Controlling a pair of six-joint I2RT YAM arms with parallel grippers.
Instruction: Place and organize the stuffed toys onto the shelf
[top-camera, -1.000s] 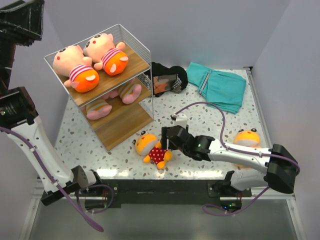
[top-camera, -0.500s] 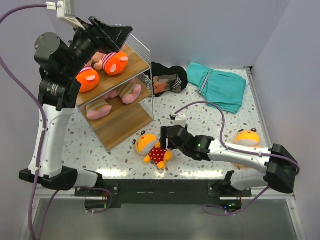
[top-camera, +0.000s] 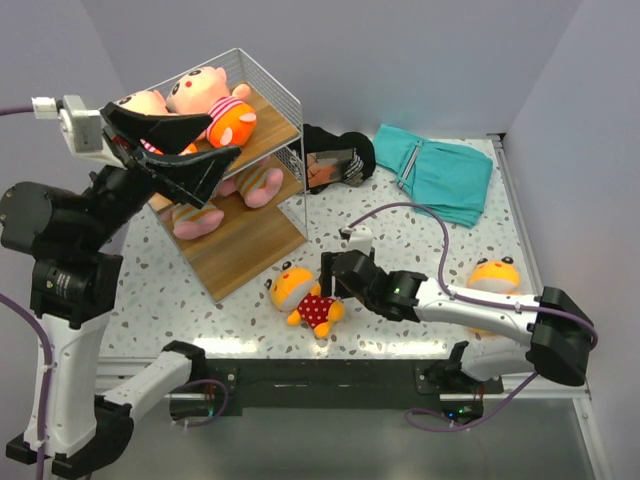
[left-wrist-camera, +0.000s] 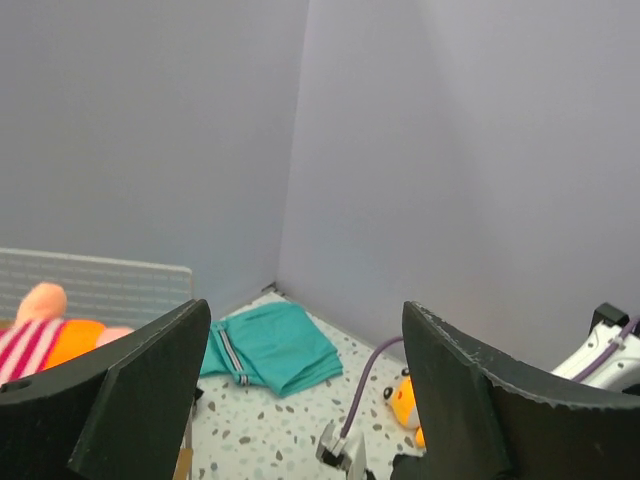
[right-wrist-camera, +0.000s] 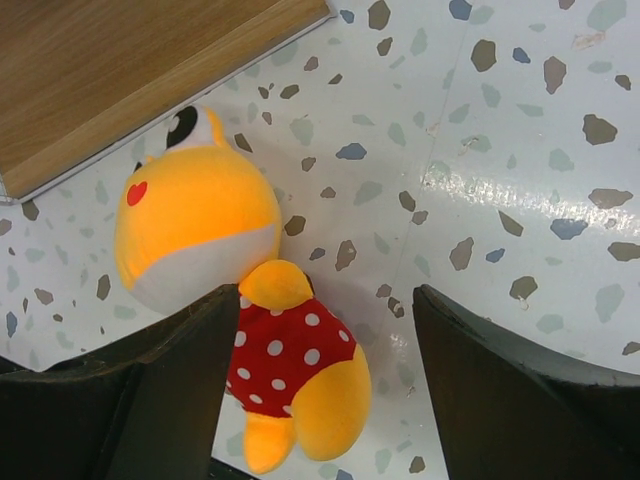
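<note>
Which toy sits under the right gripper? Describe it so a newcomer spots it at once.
Find the shelf at the table's left. Just off its lowest board's front corner, a stuffed toy lies on the speckled tabletop by the open right gripper. Orange-yellow head, red white-dotted outfit: the shelf's toys are pink-headed and striped, and the other orange toy lies far right.

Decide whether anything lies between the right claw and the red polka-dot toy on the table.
Nothing visible does. The right claw hangs open above the red polka-dot toy, and the shelf stands off to one side of it.
</note>
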